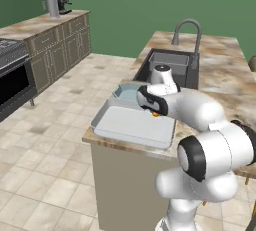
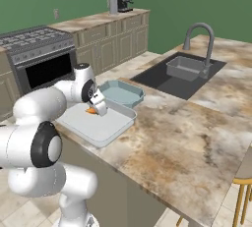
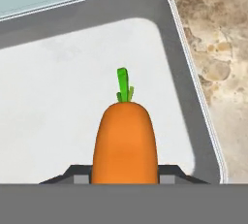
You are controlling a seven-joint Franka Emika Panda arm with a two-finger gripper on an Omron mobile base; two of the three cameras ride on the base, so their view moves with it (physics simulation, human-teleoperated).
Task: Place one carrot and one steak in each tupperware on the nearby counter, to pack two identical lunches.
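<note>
**Pincer holding carrot over large container**

Pincer [image 3: 124, 179] is pinching a carrot [image 3: 125, 140] between its two fingers, green stalk pointing away from the hand. It is hanging over the large whitish rectangular container [image 3: 58, 82], near that container's corner by the bare stone. The small blue-grey container [image 2: 120, 93] is sitting just beside the large one, toward the sink [image 2: 182, 71]. Both containers are resting on the marbled table [image 2: 197, 132] near its end. Whether the carrot is touching the container floor cannot be determined.
</note>
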